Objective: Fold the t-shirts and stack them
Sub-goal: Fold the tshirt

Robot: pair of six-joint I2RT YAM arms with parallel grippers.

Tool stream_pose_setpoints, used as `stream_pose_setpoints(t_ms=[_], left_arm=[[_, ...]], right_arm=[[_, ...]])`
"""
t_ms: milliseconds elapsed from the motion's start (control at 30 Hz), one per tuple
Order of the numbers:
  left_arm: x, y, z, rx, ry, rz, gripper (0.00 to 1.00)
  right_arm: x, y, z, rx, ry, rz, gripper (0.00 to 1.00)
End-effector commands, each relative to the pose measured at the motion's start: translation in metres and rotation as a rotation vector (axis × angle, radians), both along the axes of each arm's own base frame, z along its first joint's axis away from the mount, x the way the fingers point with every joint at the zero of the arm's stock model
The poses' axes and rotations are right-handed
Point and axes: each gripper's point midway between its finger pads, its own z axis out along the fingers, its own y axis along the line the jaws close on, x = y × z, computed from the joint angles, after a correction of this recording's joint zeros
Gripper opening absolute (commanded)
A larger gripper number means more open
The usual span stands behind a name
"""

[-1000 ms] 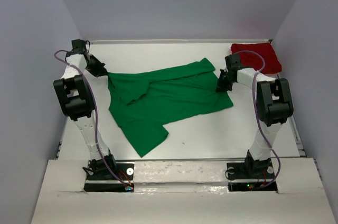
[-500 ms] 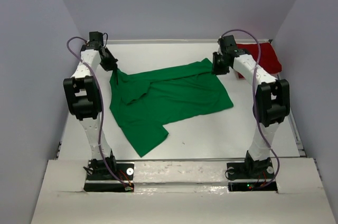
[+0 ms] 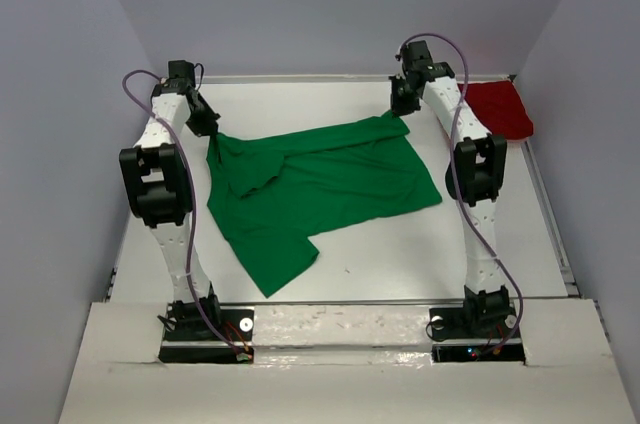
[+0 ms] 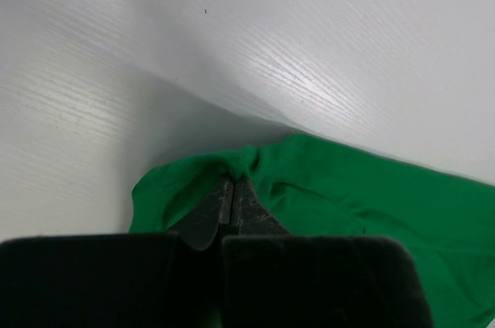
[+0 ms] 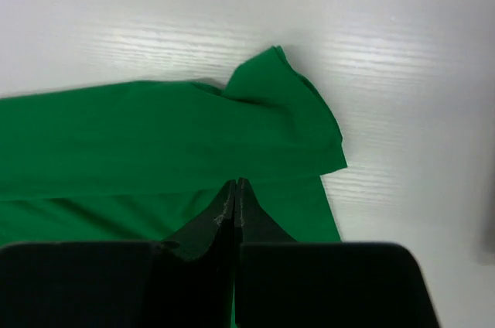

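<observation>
A bright green t-shirt point(image 3: 320, 184) lies spread and rumpled across the middle of the white table, one sleeve pointing toward the near edge. My left gripper point(image 3: 212, 132) is shut on its far left corner, and in the left wrist view the green cloth point(image 4: 348, 189) bunches up around the tips of that gripper point(image 4: 233, 179). My right gripper point(image 3: 400, 109) stands shut over the shirt's far right corner point(image 5: 286, 104); its tips point(image 5: 235, 182) meet above flat cloth with nothing seen between them. A dark red t-shirt point(image 3: 500, 109) lies folded at the far right corner.
Pale walls close in the white table point(image 3: 420, 254) at the back and on both sides. Both arm bases sit at the near edge. Purple cables loop over each arm.
The right arm has reached farther back. The right gripper has moved from the shirt's right edge up to its far right corner. The left gripper has pulled the far left corner up and slightly back.
</observation>
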Motion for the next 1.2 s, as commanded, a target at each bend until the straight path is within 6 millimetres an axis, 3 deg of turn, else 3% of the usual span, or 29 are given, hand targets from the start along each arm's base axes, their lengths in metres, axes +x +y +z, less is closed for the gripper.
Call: stream_pose_setpoints(t_ms=[0, 200, 300, 533, 567, 600, 700, 767, 833, 900, 933, 967, 1000, 1100, 1167], left_arm=[[0.000, 0.006, 0.035, 0.044, -0.061, 0.026, 0.00], [-0.006, 0.001, 0.035, 0.059, -0.062, 0.044, 0.00], [-0.009, 0.008, 0.036, 0.093, -0.057, 0.071, 0.00], [-0.010, -0.002, 0.030, 0.076, -0.063, 0.036, 0.00], [-0.012, -0.010, 0.028, 0.043, -0.061, 0.000, 0.00], [-0.013, -0.013, 0.028, 0.038, -0.068, -0.013, 0.00], [-0.016, -0.008, 0.030, 0.065, -0.073, 0.016, 0.02], [-0.019, -0.001, 0.035, 0.110, -0.069, 0.050, 0.09], [-0.024, 0.006, 0.037, 0.138, -0.053, 0.089, 0.13], [-0.027, 0.008, 0.041, 0.149, -0.055, 0.122, 0.15], [-0.028, 0.008, 0.043, 0.155, -0.058, 0.129, 0.15], [-0.028, 0.007, 0.044, 0.162, -0.061, 0.134, 0.15], [-0.030, 0.009, 0.045, 0.175, -0.055, 0.148, 0.15], [-0.028, 0.005, 0.044, 0.165, -0.052, 0.152, 0.13], [-0.027, 0.002, 0.038, 0.149, -0.024, 0.150, 0.02]], right_arm=[[0.002, -0.007, -0.006, 0.045, 0.037, 0.024, 0.00], [0.008, -0.002, -0.029, 0.069, 0.061, 0.084, 0.00], [0.005, -0.004, -0.035, 0.058, 0.072, 0.091, 0.00], [0.005, 0.004, -0.022, 0.089, 0.047, 0.149, 0.02], [0.005, 0.002, -0.023, 0.079, 0.048, 0.139, 0.42], [0.006, 0.000, -0.022, 0.071, 0.041, 0.133, 0.52], [0.008, -0.011, -0.024, 0.036, 0.034, 0.124, 0.63], [0.010, -0.014, -0.026, 0.036, 0.033, 0.136, 0.73], [0.011, -0.020, -0.028, 0.030, 0.036, 0.132, 0.75], [0.012, -0.018, -0.030, 0.037, 0.034, 0.141, 0.69], [0.012, -0.018, -0.030, 0.037, 0.036, 0.141, 0.59], [0.013, -0.017, -0.030, 0.044, 0.038, 0.136, 0.22], [0.015, -0.016, -0.025, 0.053, 0.025, 0.133, 0.04], [0.015, -0.008, -0.018, 0.098, 0.011, 0.147, 0.00], [0.017, -0.004, -0.015, 0.115, 0.000, 0.159, 0.00]])
